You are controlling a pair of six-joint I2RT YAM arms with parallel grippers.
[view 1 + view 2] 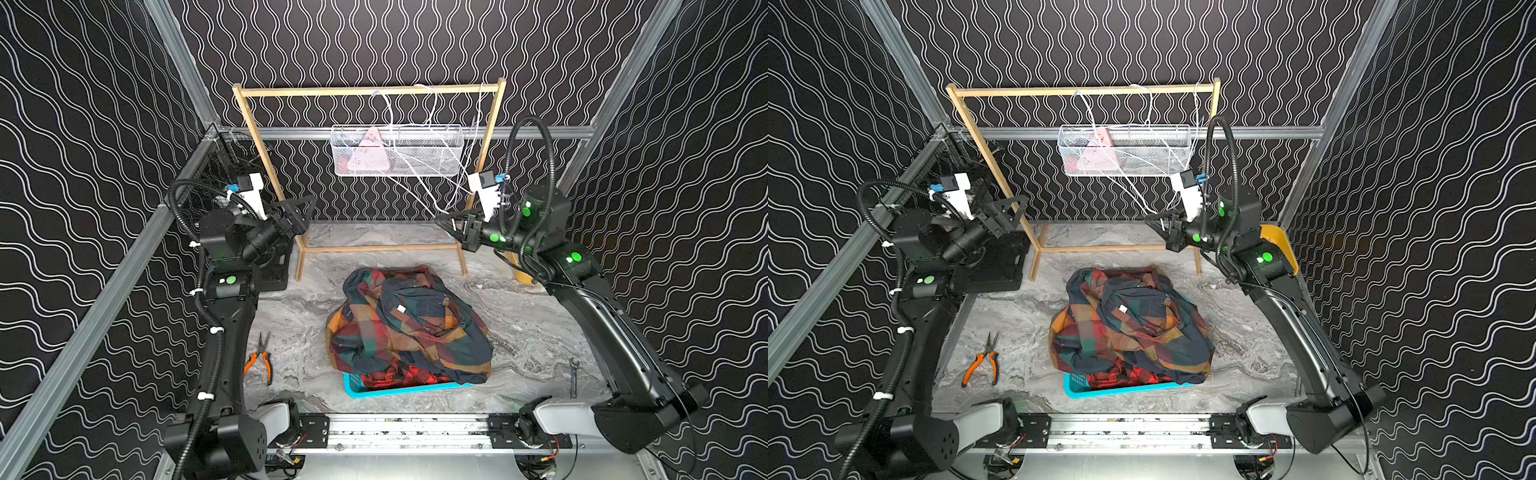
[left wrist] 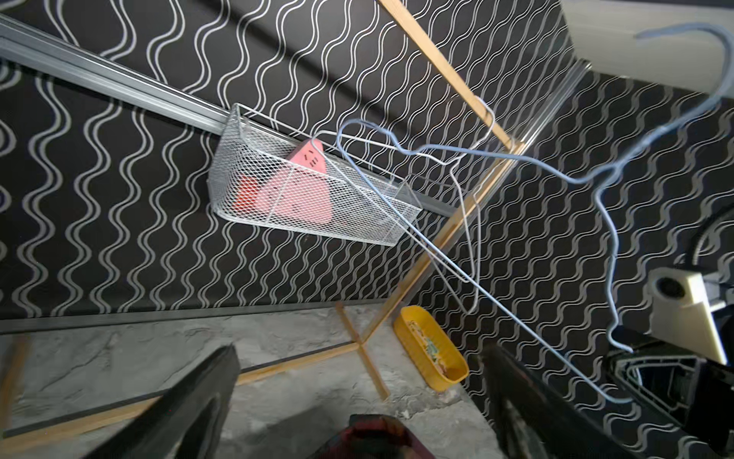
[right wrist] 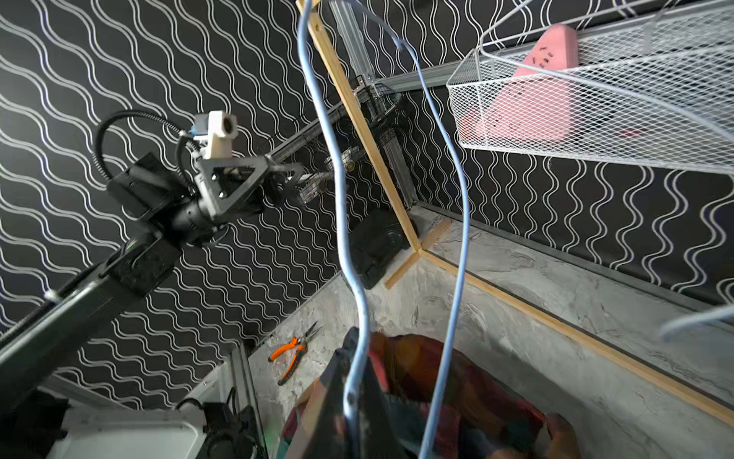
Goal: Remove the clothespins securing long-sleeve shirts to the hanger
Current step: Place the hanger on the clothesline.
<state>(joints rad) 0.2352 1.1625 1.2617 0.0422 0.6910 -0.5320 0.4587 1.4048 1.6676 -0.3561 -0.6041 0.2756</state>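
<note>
Well below our wide-spread left gripper (image 1: 307,214), shirts (image 1: 407,328) lie heaped on a basket (image 1: 353,388); our right gripper (image 1: 439,219) pinches a hanger (image 3: 338,198).

top views: high, in front, looking down and back over the whole desk (image 1: 528,332), rack (image 1: 316,92) at upper centre | left wrist: close, tilted up at mesh basket (image 2: 357,222) | right wrist: close, facing across; both wrists share mesh basket and rack
</note>
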